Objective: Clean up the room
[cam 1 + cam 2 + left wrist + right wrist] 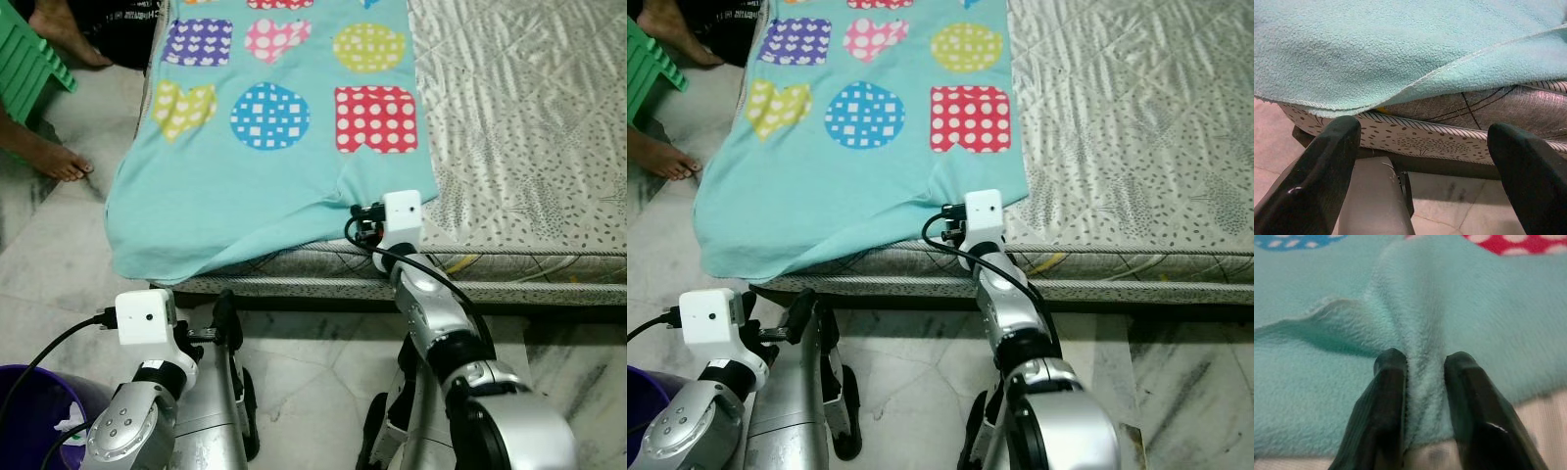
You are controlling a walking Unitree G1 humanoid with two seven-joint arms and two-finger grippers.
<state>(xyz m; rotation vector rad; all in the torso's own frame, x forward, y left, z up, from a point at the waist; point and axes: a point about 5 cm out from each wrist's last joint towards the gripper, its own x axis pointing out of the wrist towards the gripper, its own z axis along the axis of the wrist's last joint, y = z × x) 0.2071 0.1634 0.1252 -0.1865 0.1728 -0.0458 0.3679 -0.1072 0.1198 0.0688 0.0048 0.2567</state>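
Observation:
A teal fleece blanket [265, 186] with coloured dotted shapes lies spread on the bed, its near left corner hanging over the mattress edge. My right gripper [1425, 367] is at the blanket's near hem by the red dotted patch, shut on a pinched fold of the blanket [1422, 333]. My right arm [431, 304] reaches up over the bed edge. My left gripper [1425, 142] is held low in front of the mattress side, open and holding nothing, below the overhanging hem [1400, 58].
The mattress [529, 127] with a grey patterned sheet fills the right. A person's bare feet [59, 162] and a green plastic stool [29, 59] stand at the far left on the marble floor. A purple bin [34, 411] sits by my left arm.

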